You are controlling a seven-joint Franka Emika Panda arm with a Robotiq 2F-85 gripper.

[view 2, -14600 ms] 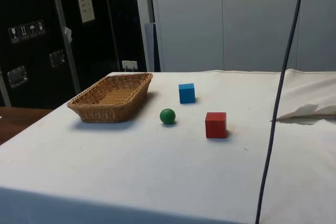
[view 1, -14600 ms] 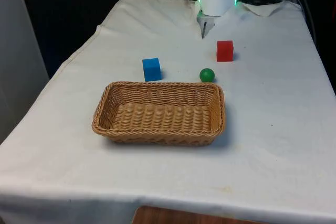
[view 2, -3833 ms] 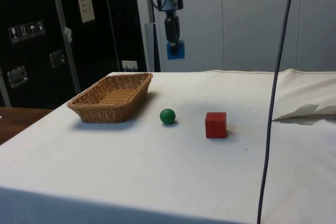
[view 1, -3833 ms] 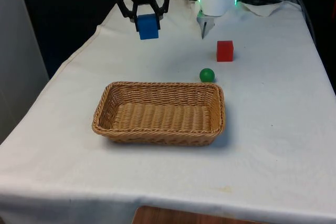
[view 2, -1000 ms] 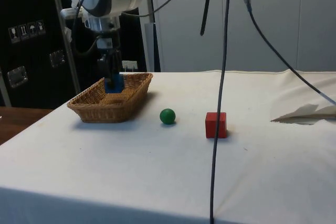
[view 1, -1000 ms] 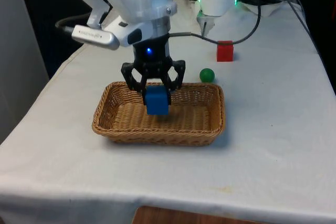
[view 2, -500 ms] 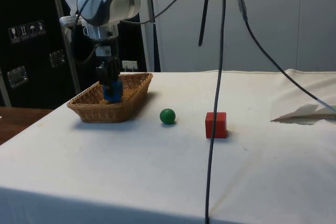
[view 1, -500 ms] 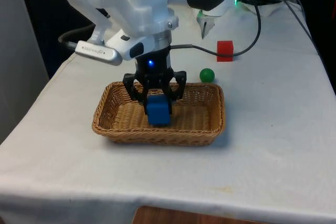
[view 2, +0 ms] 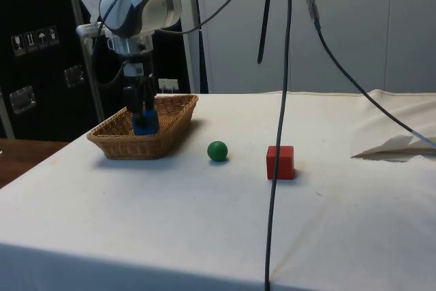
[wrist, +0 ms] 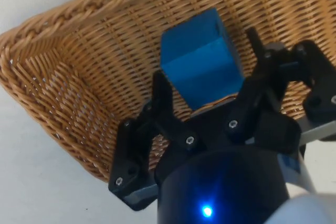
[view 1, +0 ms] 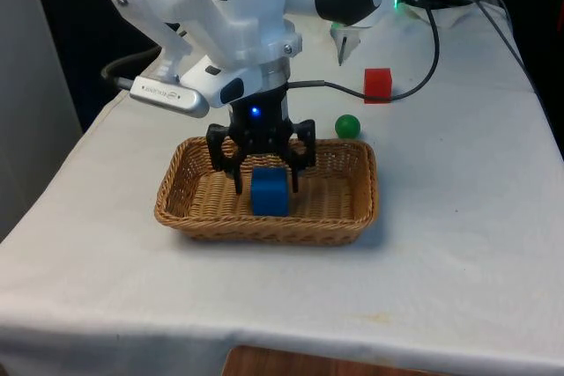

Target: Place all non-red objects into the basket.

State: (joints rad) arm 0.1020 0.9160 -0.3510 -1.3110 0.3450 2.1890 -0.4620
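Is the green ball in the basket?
No, the ball sits on the cloth behind the basket, which holds only the blue cube.

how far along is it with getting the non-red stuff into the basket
About halfway. Done: the blue cube sits inside the basket, and the pincer stands open around it, fingers apart from its sides in the wrist view, so it looks released. In hand: nothing gripped. Left: the green ball lies on the cloth outside the basket. The red cube stays out, as it should.
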